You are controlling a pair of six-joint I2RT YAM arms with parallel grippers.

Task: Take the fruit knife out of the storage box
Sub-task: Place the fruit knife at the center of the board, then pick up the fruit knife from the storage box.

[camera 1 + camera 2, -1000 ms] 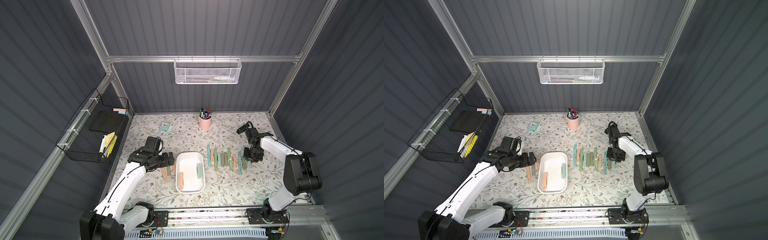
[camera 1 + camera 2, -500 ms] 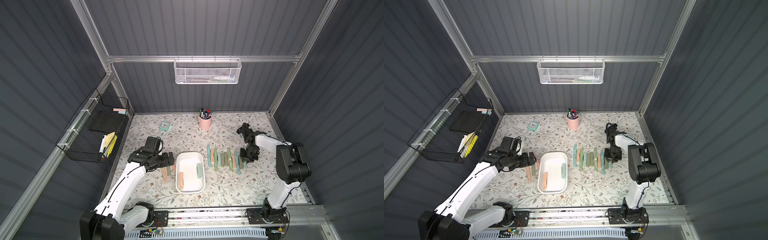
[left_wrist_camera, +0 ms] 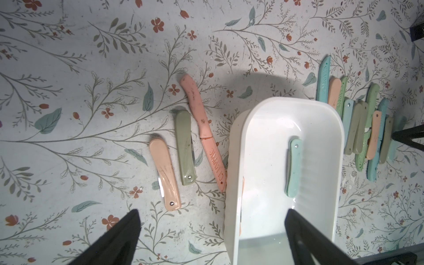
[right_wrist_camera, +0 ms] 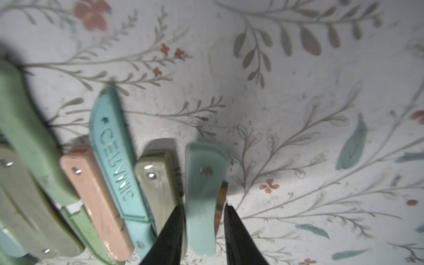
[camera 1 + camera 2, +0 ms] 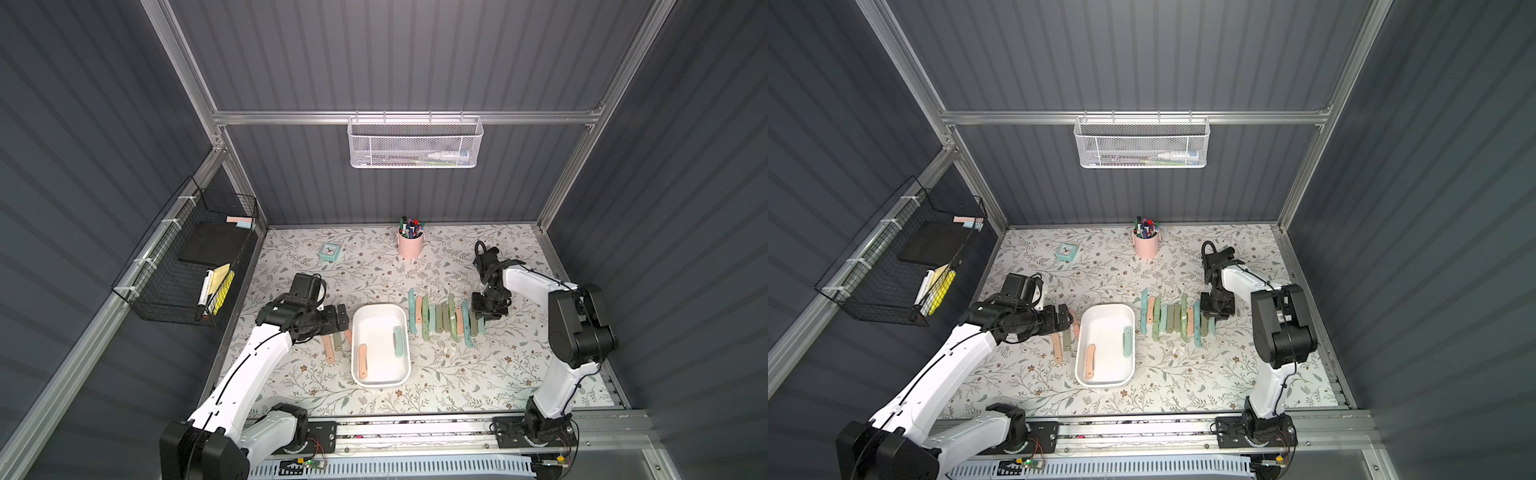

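Knife (image 4: 203, 183) lies between right gripper's (image 4: 203, 206) jaws.

On my screen the mat (image 5: 498, 365) was off-white, printed with grey-green leafy sprigs and small rust-red flowers. The storage box (image 5: 380, 306) was plain white. In it I saw a peach knife (image 5: 363, 360) and a mint knife (image 5: 398, 341). The row of knives (image 5: 444, 318) ran teal, peach, sage and olive. The pen cup (image 5: 410, 249) was pink, the clock (image 5: 330, 252) teal, the wire basket (image 5: 166, 299) black, the mesh basket (image 5: 413, 143) white, and the walls (image 5: 415, 62) dark grey and ribbed.
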